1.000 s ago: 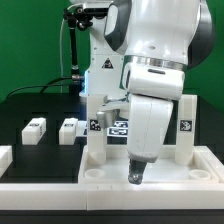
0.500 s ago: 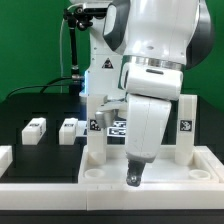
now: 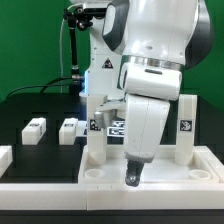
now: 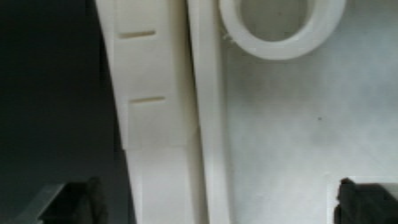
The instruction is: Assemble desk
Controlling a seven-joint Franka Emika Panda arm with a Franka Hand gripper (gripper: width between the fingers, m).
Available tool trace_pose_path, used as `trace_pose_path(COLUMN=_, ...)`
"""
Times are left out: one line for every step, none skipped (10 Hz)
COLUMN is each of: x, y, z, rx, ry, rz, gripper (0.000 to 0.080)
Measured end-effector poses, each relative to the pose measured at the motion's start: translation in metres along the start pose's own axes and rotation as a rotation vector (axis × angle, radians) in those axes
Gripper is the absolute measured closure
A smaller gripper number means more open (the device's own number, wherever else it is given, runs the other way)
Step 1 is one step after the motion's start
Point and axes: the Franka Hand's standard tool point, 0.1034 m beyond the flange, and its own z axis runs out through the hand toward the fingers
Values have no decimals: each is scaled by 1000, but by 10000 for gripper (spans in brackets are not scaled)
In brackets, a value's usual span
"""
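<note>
White tabletop panel (image 3: 188, 172) lies beneath the gripper (image 3: 133, 178); its fingers (image 4: 71, 203) stand spread wide, seemingly holding nothing.

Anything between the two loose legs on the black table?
Nothing. In the exterior view, bare black table separates the leftmost leg from the second leg.

White tabletop (image 3: 190, 172); white legs (image 3: 187, 146), black-and-white tags (image 3: 186, 127); black table (image 3: 40, 155); green backdrop (image 3: 30, 40).
</note>
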Motion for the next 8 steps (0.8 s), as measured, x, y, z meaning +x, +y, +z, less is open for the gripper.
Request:
trace_pose_path(x=-10, y=7, z=-20, rx=18, ry=-15, rz=13, gripper=151)
trace_pose_path(x=-21, y=13, z=-44, rx=35, ry=-25, rz=33, gripper=151)
trace_pose_path(x=-30, y=18, z=-59, rx=41, ry=-31, rz=55, gripper=151)
trace_pose_path(x=-39, y=23, z=-70, rx=33, ry=-32, rz=66, gripper=151)
trace_pose_path(x=-49, y=26, z=-75, rx=24, ry=-34, rz=91, gripper=151)
trace_pose_path(x=-55, y=27, z=-74, rx=17, ry=-36, rz=204, gripper=151)
trace_pose_path(x=-54, y=27, z=-74, rx=17, ry=-36, rz=262, gripper=151)
trace_pose_path(x=-53, y=27, z=-74, rx=16, ry=-36, rz=303, gripper=151)
